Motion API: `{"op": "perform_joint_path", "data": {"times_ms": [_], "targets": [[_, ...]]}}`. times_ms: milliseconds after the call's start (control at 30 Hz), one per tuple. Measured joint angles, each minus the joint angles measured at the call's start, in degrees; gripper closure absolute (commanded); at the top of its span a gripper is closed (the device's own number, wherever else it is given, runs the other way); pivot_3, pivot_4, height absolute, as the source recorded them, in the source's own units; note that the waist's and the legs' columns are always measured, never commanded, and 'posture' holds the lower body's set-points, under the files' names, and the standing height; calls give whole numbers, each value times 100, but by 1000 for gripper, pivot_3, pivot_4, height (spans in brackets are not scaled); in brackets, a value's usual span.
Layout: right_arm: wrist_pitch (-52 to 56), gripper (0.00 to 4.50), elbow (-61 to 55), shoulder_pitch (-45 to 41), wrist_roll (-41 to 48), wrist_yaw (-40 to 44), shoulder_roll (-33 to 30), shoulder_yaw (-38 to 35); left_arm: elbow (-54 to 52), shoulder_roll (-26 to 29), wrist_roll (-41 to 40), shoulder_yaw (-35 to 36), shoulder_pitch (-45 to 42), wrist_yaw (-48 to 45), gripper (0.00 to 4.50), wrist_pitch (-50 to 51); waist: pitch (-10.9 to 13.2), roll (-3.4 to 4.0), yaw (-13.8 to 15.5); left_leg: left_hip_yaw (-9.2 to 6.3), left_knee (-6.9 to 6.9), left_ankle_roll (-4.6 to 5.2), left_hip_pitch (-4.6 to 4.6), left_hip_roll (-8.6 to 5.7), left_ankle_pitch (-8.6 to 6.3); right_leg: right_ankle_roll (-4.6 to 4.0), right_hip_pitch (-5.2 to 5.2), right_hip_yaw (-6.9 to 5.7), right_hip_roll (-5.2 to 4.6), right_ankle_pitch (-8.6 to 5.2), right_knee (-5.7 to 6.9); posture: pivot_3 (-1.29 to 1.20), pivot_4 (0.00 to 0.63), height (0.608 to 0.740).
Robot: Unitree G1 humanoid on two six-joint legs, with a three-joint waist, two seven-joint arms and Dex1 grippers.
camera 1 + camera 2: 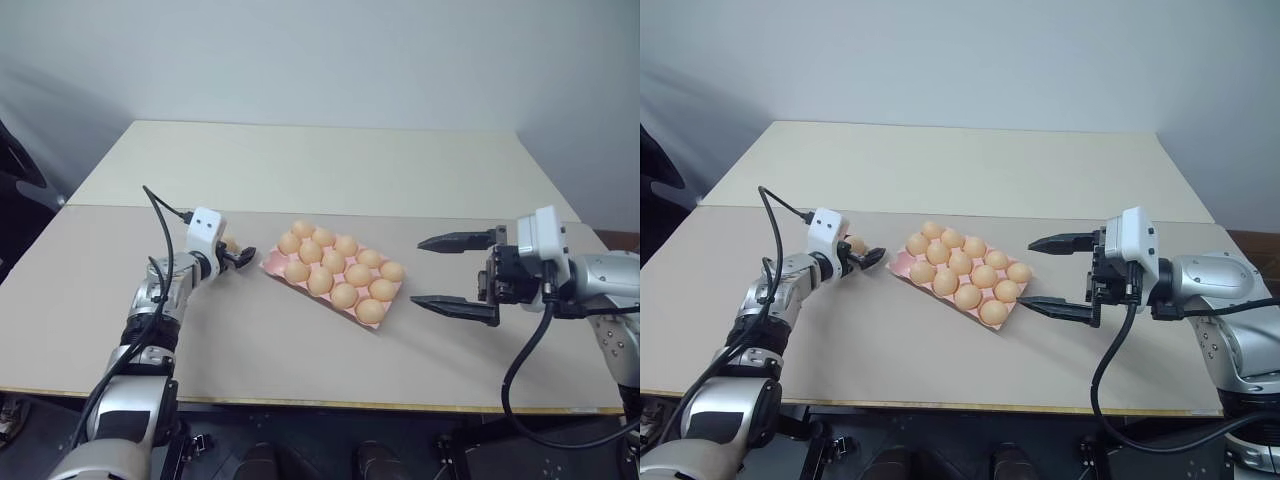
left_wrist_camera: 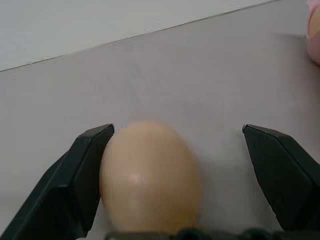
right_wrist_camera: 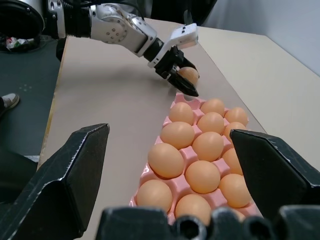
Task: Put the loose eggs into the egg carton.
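Eggs already sit in fourteen cups of the pink egg carton (image 1: 330, 272) at table centre, and one cup at its 9 o'clock corner, nearest my left arm, looks empty (image 3: 181, 99). The last loose egg (image 2: 149, 176) lies on the table (image 1: 300, 370) just off that corner, at about 9 o'clock from the tray. I have the left gripper (image 1: 238, 256) around it with the fingers wide: one pad touches the shell, the other stands well clear. From the head cameras I can barely see the egg behind the fingers, so I can't say whether it is centred.

My worry is the close. With contact on one side only, the far finger could shove the egg sideways and roll it out, or pinch it off-centre so it slips on the lift.

The right gripper (image 1: 1060, 275) hangs spread wide and empty at 3 o'clock of the carton.
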Motion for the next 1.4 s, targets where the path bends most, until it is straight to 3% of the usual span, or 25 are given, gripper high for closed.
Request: {"op": "perform_joint_path", "data": {"times_ms": [200, 267, 467, 733, 933, 1200, 1233, 1400], "targets": [[0, 0, -22, 0, 0, -65, 0, -1, 466, -117, 50, 26, -231, 286, 2377, -20, 0, 0, 9, 0, 0, 0, 2, -1, 0, 0, 1, 0, 0, 0, 1, 0, 150, 740], [0, 0, -23, 0, 0, -78, 0, -1, 473, -102, 65, 27, -240, 284, 2717, -27, 0, 0, 5, -1, 0, 0, 2, -1, 0, 0, 1, 0, 0, 0, 1, 0, 150, 740], [-1, 0, -19, -3, -3, -89, 1, -1, 93, 60, 51, 21, -229, -91, 2717, -133, 0, 0, 10, -1, 1, -1, -1, -1, 0, 0, 0, 0, 0, 0, 1, 0, 150, 740], [-7, 0, -8, -43, -8, -126, 88, 9, -1729, 102, -701, -165, -5, -1923, 2717, -131, -1, 1, 43, 0, 1, -1, 4, 0, 1, 0, 4, 0, 0, 0, 2, 0, 150, 740], [-7, 0, -27, -11, -7, -206, 87, 0, -1694, 80, -658, -532, 155, -2312, 2717, -94, -1, 1, 8, -1, 2, 0, 3, -1, 0, 0, 4, 0, 0, 0, 0, 0, 150, 740], [-7, 0, -77, 44, -6, -260, 86, -49, -1422, -79, -420, -642, 140, -2131, 204, -53, -1, 1, 12, -2, 3, 0, 2, -1, 0, 0, 4, 0, 0, 0, 1, 0, 150, 740], [-7, 0, -79, 44, -6, -263, 86, -57, -1422, -78, -415, -642, 133, -2130, 25, -56, -1, 1, 12, -2, 3, 0, 2, -1, 0, 0, 3, 0, 0, 0, 0, 0, 150, 740], [-7, 0, -84, 43, -6, -289, 86, -64, -1439, -63, -420, -625, 133, -2129, 25, -56, -1, 1, 12, -2, 4, 0, 2, -1, 0, 0, 4, 0, 0, 0, 2, 0, 150, 740]]}}
